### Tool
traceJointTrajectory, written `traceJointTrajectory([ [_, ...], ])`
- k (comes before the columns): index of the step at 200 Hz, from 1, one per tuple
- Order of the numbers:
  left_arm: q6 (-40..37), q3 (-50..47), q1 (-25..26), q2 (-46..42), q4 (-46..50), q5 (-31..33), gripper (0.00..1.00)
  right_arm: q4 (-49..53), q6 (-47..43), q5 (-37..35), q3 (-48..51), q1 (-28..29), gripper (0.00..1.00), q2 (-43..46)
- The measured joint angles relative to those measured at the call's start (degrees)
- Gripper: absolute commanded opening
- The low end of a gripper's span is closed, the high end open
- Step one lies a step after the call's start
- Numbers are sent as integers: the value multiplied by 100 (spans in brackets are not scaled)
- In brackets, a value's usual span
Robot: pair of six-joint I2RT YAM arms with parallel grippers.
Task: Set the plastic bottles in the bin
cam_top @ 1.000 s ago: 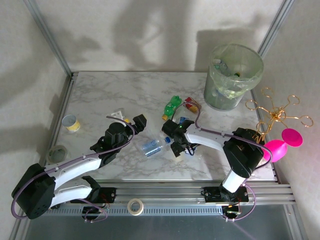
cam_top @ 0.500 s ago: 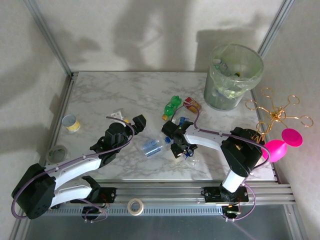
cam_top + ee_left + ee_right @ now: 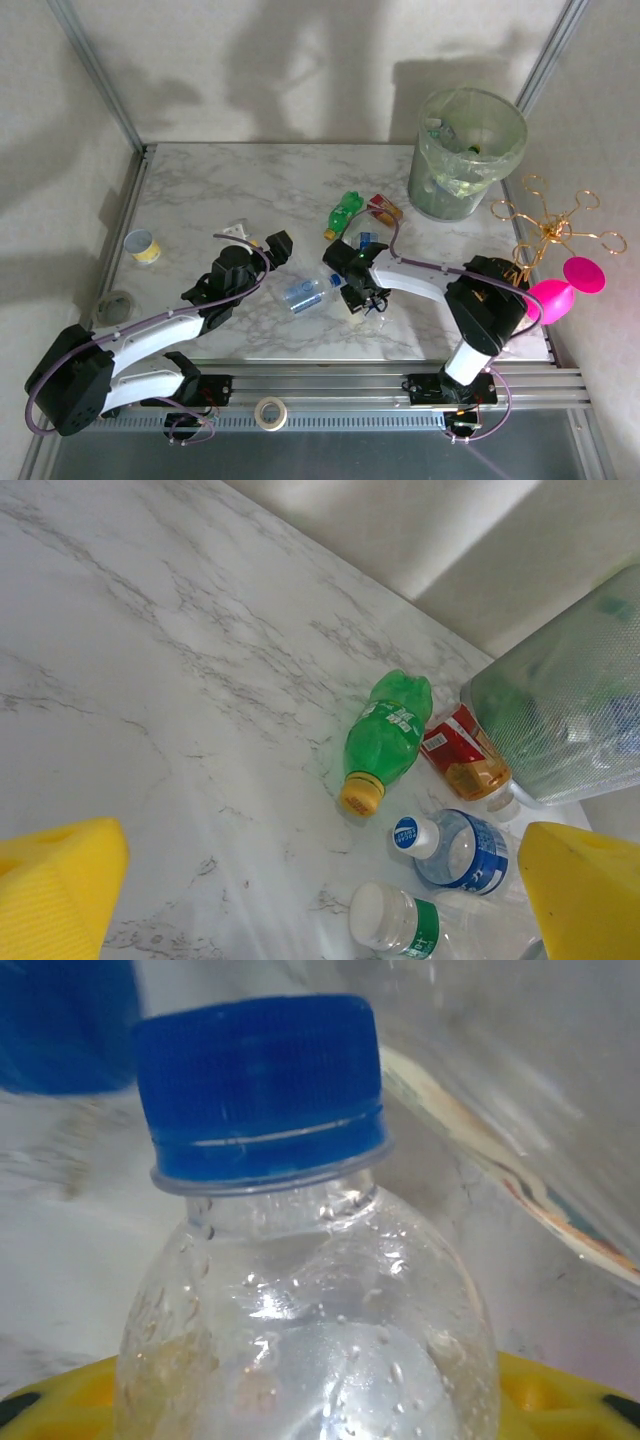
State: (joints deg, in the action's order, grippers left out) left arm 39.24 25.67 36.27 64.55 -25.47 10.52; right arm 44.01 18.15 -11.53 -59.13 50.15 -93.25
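My right tool (image 3: 361, 298) has just closed from wide onto the blue-capped clear bottle (image 3: 300, 1290), so it looks ready to carry to the bin (image 3: 466, 150). My left tool (image 3: 320, 890) gapes wide, empty.

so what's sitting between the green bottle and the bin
A red-labelled bottle lies on its side between the green bottle and the bin, close by the bin's wall. The left wrist view shows it clearly.

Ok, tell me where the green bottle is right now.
In the top view the green bottle lies on its side mid-table, just left of the red-labelled bottle, with the bin further right.
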Motion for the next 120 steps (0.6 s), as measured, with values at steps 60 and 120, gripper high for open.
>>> traceJointTrajectory([
  [60,0,-63,-2,0,0,0,100,-957,-219,280,-251,-83,43,1296],
  [120,-2,-68,-17,-7,0,-2,99,-2271,-234,566,-761,-981,41,2055],
])
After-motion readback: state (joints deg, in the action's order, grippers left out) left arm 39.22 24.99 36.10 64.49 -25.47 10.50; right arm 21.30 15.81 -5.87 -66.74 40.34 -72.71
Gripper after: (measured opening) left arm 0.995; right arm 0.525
